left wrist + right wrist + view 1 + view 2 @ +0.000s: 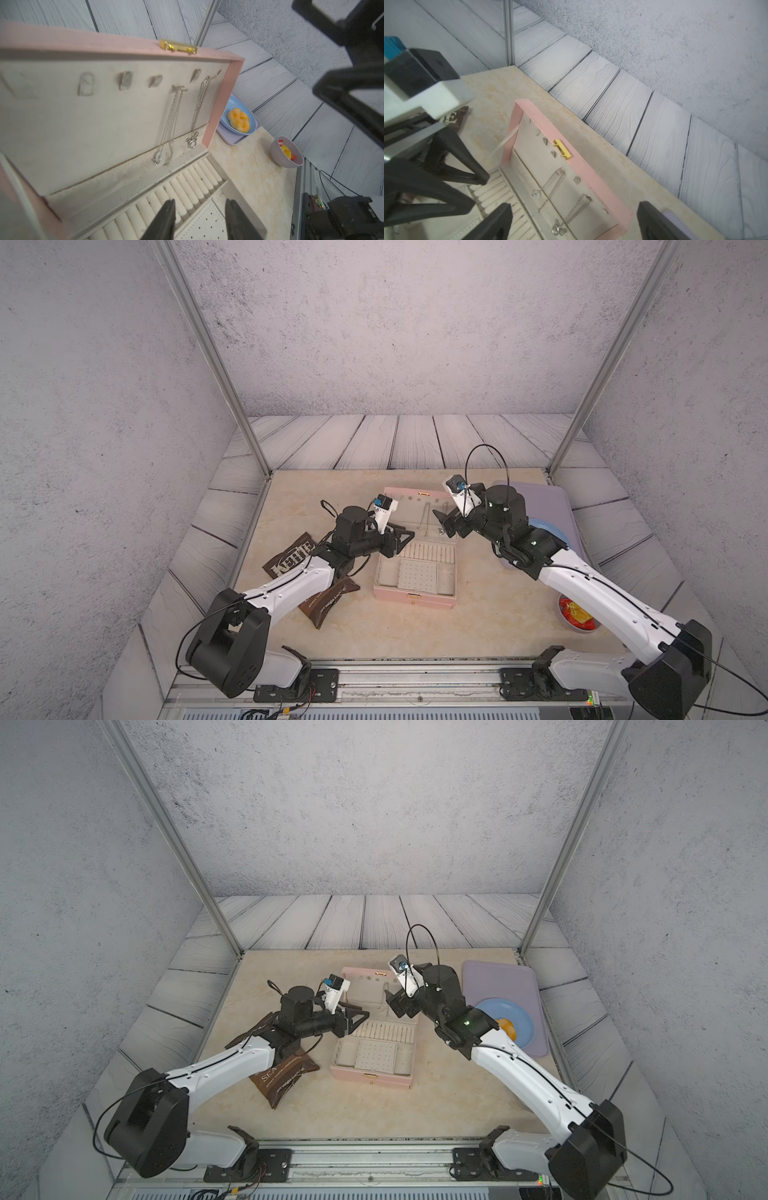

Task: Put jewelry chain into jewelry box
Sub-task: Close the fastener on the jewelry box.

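Note:
The pale pink jewelry box (413, 600) (370, 1080) stands open mid-table, its lid (218, 108) (583, 166) upright. The silvery jewelry chain (198, 112) (577, 209) (444, 522) hangs from a hook near the lid's right end, a bow-shaped charm at its bottom. A second thin chain (171, 124) (552, 185) hangs from a hook further left. My right gripper (442, 523) (392, 1002) (574, 204) is open wide in front of the lid, its fingers either side of the hanging chain and apart from it. My left gripper (405, 532) (360, 1012) (200, 200) is open and empty above the ring rolls.
A brown snack bag lies under the left arm. A lavender tray (552, 502) at the back right carries a blue plate (523, 1027) with a bread roll (238, 120). A small bowl (577, 616) (286, 151) of wrapped snacks sits at the right front.

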Available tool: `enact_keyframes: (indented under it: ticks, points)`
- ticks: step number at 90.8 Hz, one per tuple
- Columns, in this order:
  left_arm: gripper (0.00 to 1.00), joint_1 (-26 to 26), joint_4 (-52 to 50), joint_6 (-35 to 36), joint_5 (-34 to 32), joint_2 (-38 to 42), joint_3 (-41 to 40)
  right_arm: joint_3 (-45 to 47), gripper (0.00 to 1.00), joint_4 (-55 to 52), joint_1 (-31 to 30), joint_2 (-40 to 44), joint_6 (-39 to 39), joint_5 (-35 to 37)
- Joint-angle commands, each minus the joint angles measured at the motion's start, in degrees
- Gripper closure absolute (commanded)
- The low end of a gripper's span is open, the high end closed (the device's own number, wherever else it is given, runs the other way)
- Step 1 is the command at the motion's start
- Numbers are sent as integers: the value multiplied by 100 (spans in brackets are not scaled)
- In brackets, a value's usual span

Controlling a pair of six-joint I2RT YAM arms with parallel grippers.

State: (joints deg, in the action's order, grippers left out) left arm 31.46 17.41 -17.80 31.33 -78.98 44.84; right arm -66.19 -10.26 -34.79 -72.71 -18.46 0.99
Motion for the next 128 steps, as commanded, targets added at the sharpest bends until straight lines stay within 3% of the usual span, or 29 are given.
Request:
enact_keyframes:
  ticks: [1, 14, 38, 47, 56, 65, 128]
  points:
    - [55, -24, 159, 417, 182, 127, -184, -470, 3, -981, 129, -469, -1560, -656]
    - [54, -18, 63, 658, 85, 153, -264, -1398, 3, -1797, 238, -1231, -2366, -1017]
    - [54, -23, -59, 798, -66, 240, -274, -2975, 5, -3063, 264, -2637, -3113, -825]
    - [54, -20, -98, 830, -83, 256, -268, -3563, 10, -3589, 263, -3106, -3242, -841]
    - [54, -21, -110, 840, -98, 268, -265, -3988, 23, -3904, 268, -3402, -3309, -897]
    - [54, -19, -119, 855, -124, 267, -265, -4134, 34, -4006, 266, -3510, -3346, -964]
    - [54, -18, -159, 844, -147, 203, -239, -4650, 71, -4540, 282, -3738, -3241, -1041]
